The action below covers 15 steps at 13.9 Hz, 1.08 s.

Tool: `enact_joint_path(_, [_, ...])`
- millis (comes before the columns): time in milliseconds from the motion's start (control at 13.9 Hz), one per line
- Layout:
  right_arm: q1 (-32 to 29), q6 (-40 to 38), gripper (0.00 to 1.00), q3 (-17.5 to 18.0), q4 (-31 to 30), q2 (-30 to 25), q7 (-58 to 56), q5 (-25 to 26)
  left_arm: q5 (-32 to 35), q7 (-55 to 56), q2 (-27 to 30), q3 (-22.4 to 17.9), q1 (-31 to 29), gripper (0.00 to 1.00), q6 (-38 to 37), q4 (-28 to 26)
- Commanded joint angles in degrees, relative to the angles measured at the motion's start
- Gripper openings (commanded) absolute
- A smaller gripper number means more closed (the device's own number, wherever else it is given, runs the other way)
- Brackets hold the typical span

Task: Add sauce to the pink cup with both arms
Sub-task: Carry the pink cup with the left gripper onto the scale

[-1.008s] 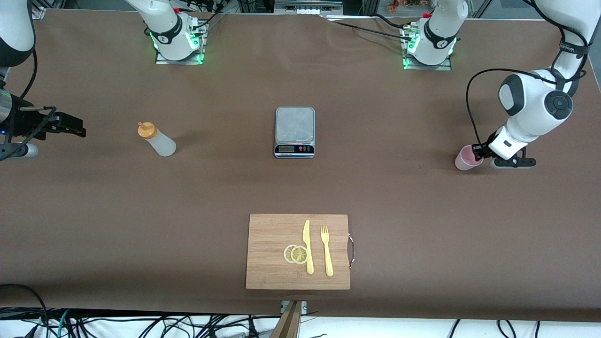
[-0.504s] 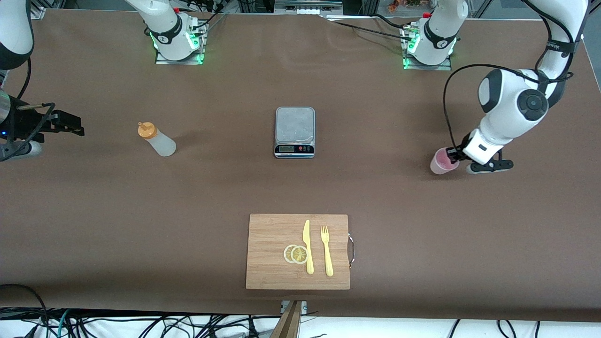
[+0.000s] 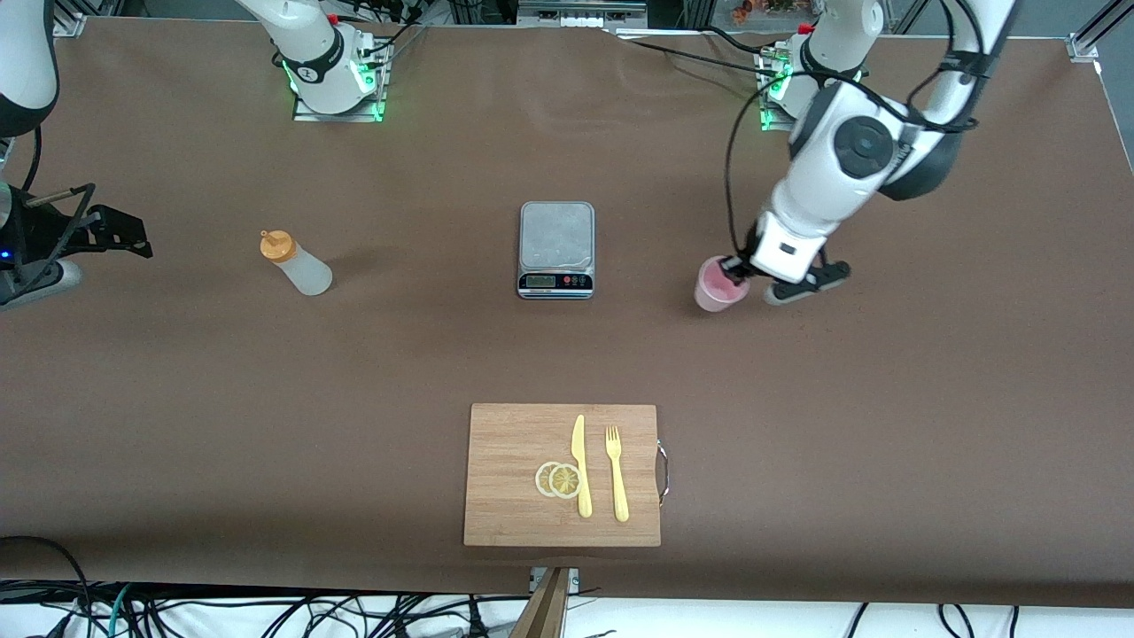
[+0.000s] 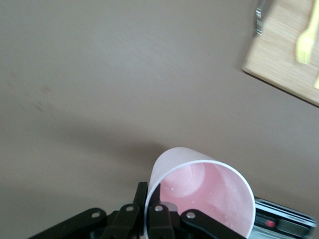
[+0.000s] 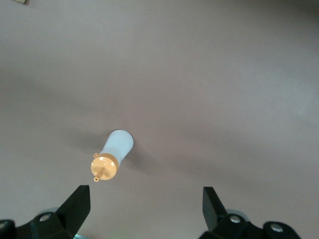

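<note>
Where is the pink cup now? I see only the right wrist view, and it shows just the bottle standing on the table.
Observer: The left gripper holds the pink cup over the table beside the scale, toward the left arm's end.
Operator: How does it grip the cup?
Observer: In the left wrist view it is shut on the cup's wall at the rim, one finger inside and one outside.
Operator: And where is my right gripper, seen from the front?
Observer: The right gripper hangs open at the right arm's end of the table, apart from the sauce bottle.
</note>
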<state>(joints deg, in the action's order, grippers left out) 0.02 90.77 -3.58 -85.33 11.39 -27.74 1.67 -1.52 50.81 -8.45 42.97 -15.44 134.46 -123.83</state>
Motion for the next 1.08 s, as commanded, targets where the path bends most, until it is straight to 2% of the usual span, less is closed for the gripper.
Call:
enact_joint_path(0, [-2.2,2.1,1.00,0.1,-0.3,0.6,-10.5,-0.4,-0.8,10.1,-3.1,2.6,4.2,0.00,-1.4,3.9])
enact_joint_path(216, [-5.3,2.1,1.00,0.1,-0.4,1.9,-21.5,-5.7,0.5,19.6,-7.9,2.1,12.1,0.00,-1.0,7.9])
enact_joint_path(504, [-9.7,2.0,1.00,0.1,-1.8,4.0,-36.9,-11.7,15.9,38.1,-18.1,1.9,20.0,0.00,-1.0,14.6])
enact_joint_path(720, [-13.8,1.7,1.00,0.1,-3.9,6.6,-52.3,-17.2,26.7,48.7,-24.1,1.2,25.1,0.00,-0.8,17.0])
enact_joint_path(864, [-16.8,1.3,1.00,0.1,-6.5,8.6,-62.1,-22.7,28.8,50.9,-25.9,1.1,26.7,0.00,-0.8,17.3])
enact_joint_path(1008, [-18.4,1.3,1.00,0.1,-9.8,9.2,-69.8,-25.8,28.8,51.4,-26.4,1.1,27.9,0.00,-0.8,17.3])
